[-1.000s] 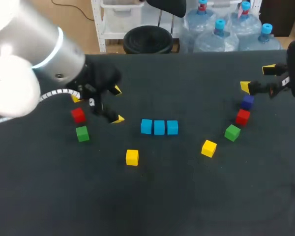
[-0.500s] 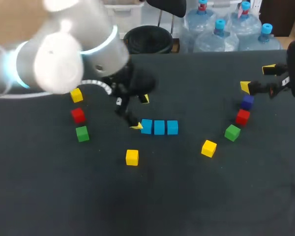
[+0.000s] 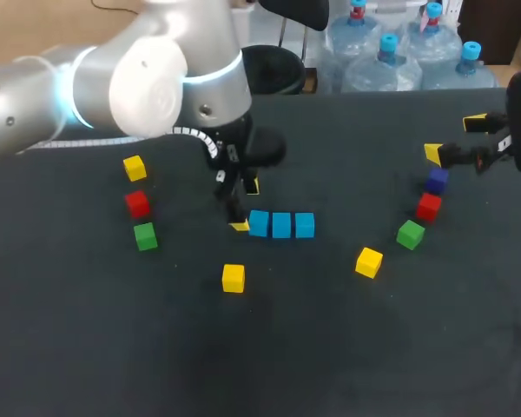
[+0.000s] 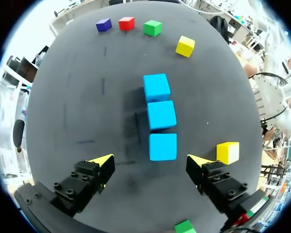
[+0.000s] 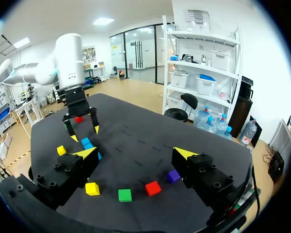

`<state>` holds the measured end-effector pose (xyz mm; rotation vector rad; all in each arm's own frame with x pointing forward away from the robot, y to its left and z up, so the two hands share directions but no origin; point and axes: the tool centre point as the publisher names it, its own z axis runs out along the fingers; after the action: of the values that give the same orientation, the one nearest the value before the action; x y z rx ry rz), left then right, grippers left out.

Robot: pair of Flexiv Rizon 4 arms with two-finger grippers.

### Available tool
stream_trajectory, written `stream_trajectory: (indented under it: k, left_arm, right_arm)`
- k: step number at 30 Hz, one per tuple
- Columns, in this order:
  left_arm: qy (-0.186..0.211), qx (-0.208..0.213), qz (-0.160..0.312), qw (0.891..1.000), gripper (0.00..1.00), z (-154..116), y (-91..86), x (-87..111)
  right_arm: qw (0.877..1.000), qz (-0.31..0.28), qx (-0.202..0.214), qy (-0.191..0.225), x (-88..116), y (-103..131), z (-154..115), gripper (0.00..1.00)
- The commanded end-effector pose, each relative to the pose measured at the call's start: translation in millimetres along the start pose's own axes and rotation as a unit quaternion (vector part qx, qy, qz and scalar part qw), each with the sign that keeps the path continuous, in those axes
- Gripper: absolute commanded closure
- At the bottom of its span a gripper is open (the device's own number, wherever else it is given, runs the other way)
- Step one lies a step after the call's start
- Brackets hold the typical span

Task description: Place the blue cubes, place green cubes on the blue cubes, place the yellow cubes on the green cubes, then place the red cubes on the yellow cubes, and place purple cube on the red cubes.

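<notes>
Over the dark table (image 4: pixel 77 97) the left gripper (image 4: pixel 150 161) hangs wide open, empty, blue cubes (image 4: pixel 161 115) just ahead: probably light, rigid, best pinched across opposite faces.

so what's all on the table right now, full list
blue cubes: three, blue, side by side in a row at the table's middle
yellow cubes: three, yellow; one in front of the blue row, one at the far left, one at the front right
red cubes: two, red; one on the left between a yellow and a green, one on the right next to the purple
green cubes: two, green; one on the left, one on the right
purple cube: one, purple, right side
table: one, black
left gripper: one, yellow tips, open, at the blue row's left end
right gripper: one, yellow tips, open, behind the purple cube
</notes>
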<state>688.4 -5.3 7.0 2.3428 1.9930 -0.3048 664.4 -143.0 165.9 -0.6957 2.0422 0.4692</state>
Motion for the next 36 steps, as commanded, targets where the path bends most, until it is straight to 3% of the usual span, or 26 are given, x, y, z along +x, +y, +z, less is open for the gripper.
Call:
stream_trajectory:
  k: [1,2,5,14,22,24,26,27,28,29,30,32,36]
  left_arm:
    - [0.001,0.008,-0.002,1.000,0.22,1,3.5,-0.2]
    - [0.001,0.008,-0.003,1.000,0.48,1,3.6,-0.2]
    - [0.001,0.009,-0.004,1.000,0.62,1,3.6,-0.3]
    - [0.007,0.015,-0.007,1.000,0.51,-2,-4.1,2.5]
    - [0.013,0.012,0.002,1.000,0.51,-1,-7.5,5.2]
    - [0.009,0.009,0.003,1.000,0.36,-1,-7.3,2.7]
    - [0.007,0.008,0.009,1.000,0.11,-2,-7.8,0.2]
    - [0.006,0.008,0.013,1.000,0.15,-1,-7.9,-1.0]
    - [0.008,0.008,0.017,1.000,0.47,-1,-8.0,-1.8]
    - [0.009,0.009,0.019,1.000,0.61,-1,-8.2,-2.3]
    - [0.009,0.010,0.020,1.000,0.64,-1,-8.5,-2.6]
    - [0.012,0.011,0.025,1.000,0.54,0,-8.8,-3.3]
    - [0.012,0.010,0.028,0.999,0.56,2,-8.8,-3.6]
  right_arm:
    - [1.000,0.000,0.003,0.001,0,1,-1,0.00]
    - [1.000,0.000,0.003,0.001,0,1,-1,0.00]
    - [1.000,0.000,0.003,0.001,0,1,-1,0.00]
    - [1.000,0.000,0.003,0.001,0,1,-1,0.00]
    - [1.000,0.000,0.003,0.001,0,1,-1,0.00]
    - [1.000,0.000,0.003,0.001,0,1,-1,0.00]
    - [1.000,0.000,0.003,0.001,0,1,-1,0.00]
    - [1.000,0.000,0.003,0.001,0,1,-1,0.00]
    - [1.000,0.000,0.003,0.001,0,1,-1,0.00]
    - [1.000,0.000,0.003,0.001,0,1,-1,0.00]
    - [1.000,0.000,0.003,0.001,0,1,-1,0.00]
    - [1.000,0.000,0.003,0.001,0,1,-1,0.00]
    - [1.000,0.000,0.003,0.001,0,1,-1,0.00]
